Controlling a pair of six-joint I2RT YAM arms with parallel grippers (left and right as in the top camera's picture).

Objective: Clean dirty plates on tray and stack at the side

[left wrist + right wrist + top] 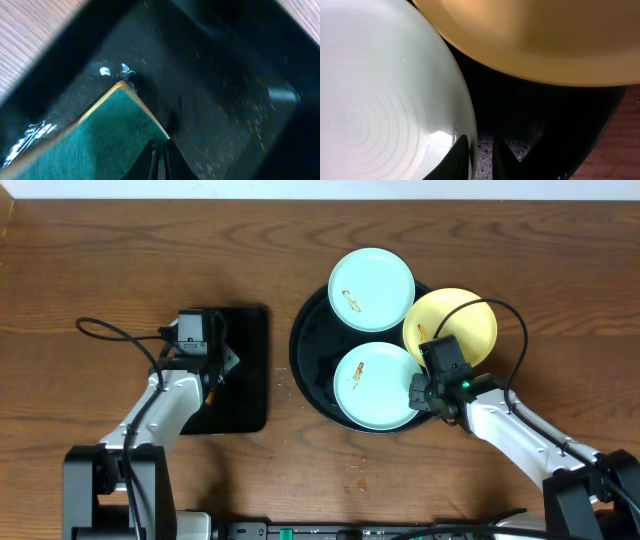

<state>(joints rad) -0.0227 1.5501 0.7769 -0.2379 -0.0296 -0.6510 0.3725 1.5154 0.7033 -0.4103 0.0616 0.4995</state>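
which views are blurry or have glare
overhead: sharp, evenly lit, sheen on the round tray; left wrist: soft, white glints on the rectangular tray beside the sponge; right wrist: aqua plate and yellow plate too close, but in focus, one glare patch

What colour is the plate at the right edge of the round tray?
Pale yellow. The plate shows best in the overhead view.
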